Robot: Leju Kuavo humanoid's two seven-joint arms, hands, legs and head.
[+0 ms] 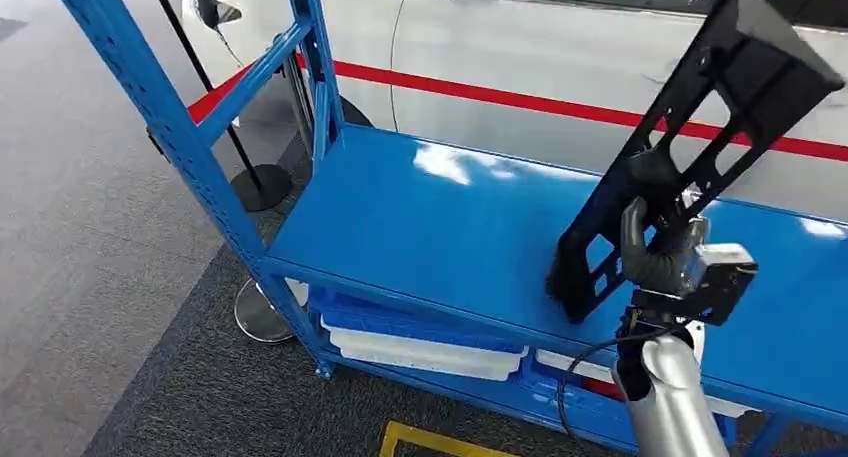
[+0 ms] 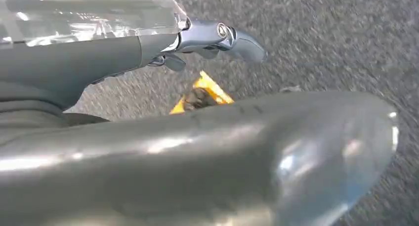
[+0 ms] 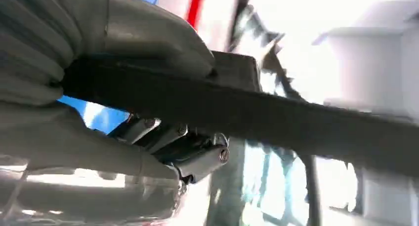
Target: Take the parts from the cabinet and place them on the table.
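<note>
Right hand [image 3: 99, 102] grips the black bracket [image 1: 690, 137] above the blue shelf [image 1: 440, 227]; left hand [image 2: 217, 38], over carpet, unclear

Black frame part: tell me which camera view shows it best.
The head view: the whole black frame shows, tilted above the blue shelf, gripped low by the right robot hand. The right wrist view gives a blurred close bar of it; the left wrist view looks at floor.
</note>
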